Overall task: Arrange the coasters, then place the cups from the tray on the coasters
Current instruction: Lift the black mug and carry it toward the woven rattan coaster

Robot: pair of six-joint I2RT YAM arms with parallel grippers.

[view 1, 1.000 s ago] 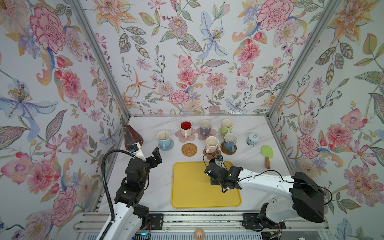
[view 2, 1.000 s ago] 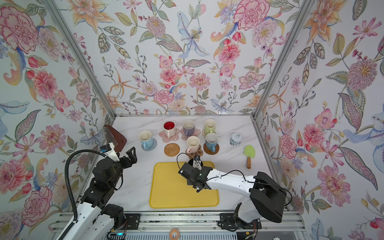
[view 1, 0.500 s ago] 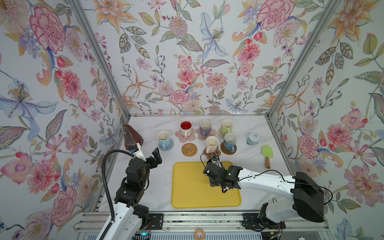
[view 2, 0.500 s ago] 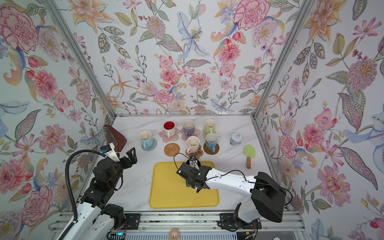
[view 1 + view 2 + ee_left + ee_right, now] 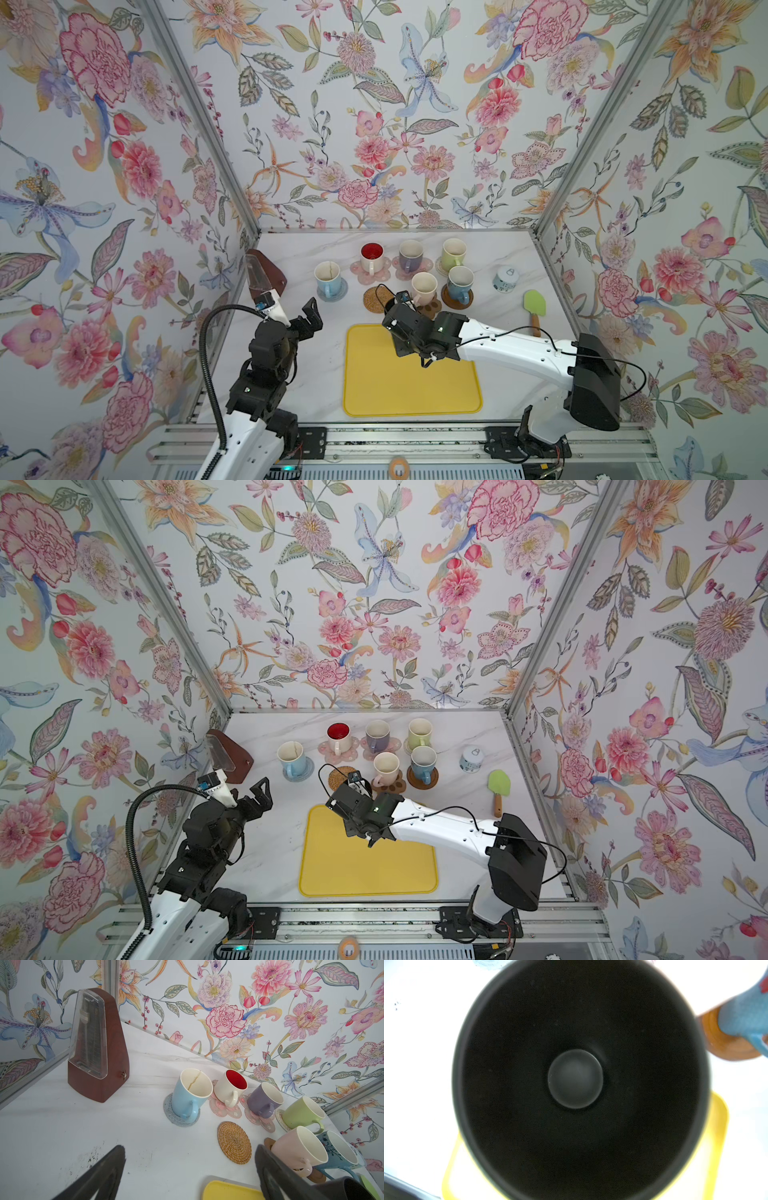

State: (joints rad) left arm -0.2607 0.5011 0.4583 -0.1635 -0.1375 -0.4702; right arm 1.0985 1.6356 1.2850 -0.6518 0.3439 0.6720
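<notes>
**White marbled tabletop (image 5: 316, 374): final placement under way**

Right gripper (image 5: 404, 330), jaws pressed together on the black ceramic mug (image 5: 575, 1078), holds it at the far edge of the yellow rectangular tray (image 5: 411, 386). Lift clear of the rim, centre above the round tan rattan coaster (image 5: 376, 297), miss the pale pink ceramic mug (image 5: 424, 286) beside it, lower upright. Left gripper (image 5: 309, 316) idles, spread wide. Since a second ago the right wrist has shifted left, toward that coaster.
</notes>
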